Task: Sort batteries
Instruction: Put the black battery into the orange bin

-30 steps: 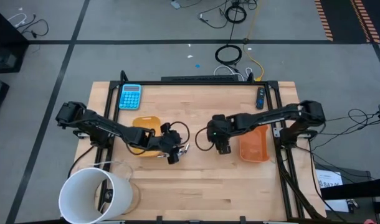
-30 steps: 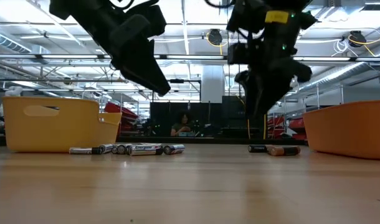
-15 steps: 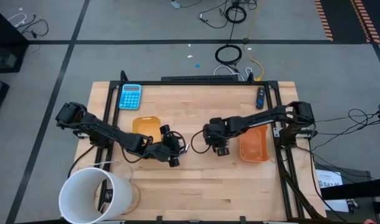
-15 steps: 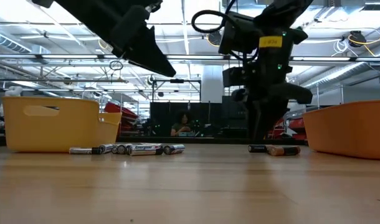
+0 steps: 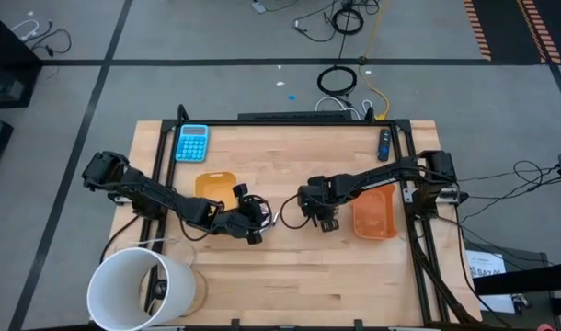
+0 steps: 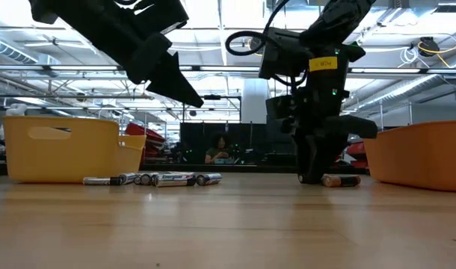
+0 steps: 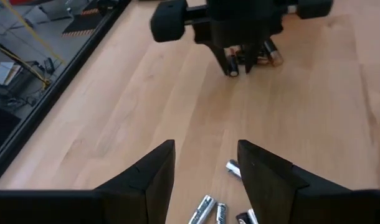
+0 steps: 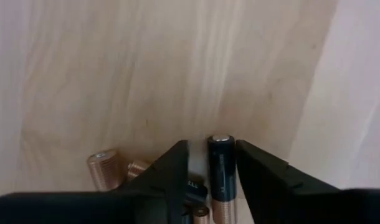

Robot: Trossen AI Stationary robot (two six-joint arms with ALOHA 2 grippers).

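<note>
Several silvery batteries (image 6: 157, 179) lie in a row on the table beside the yellow tray (image 6: 63, 146). My left gripper (image 7: 205, 168) hangs open above them, touching nothing. A few dark and copper batteries (image 6: 340, 180) lie near the orange tray (image 6: 418, 153). My right gripper (image 8: 213, 165) points down at the table there. Its fingers stand on either side of a black and copper battery (image 8: 220, 168) that lies flat, with a strip of table showing beside one finger. My right gripper comes from above with its fingers along the two long sides of the black and copper battery (image 8: 230, 163). One finger (image 8: 255, 171) stands right against the battery; I cannot tell whether it touches. The battery lies on the table.
Two more copper batteries (image 8: 104, 169) lie next to my right gripper's fingers. A blue calculator (image 5: 192, 142) sits at the table's far left, and a dark slim device (image 5: 383, 144) at the far right. A white bucket (image 5: 138, 287) stands at the near left corner.
My right gripper has come down to the table over the dark batteries by the orange tray. My left gripper has rolled and tipped a little above the silvery batteries and shifted slightly toward the near edge. No battery has moved.
</note>
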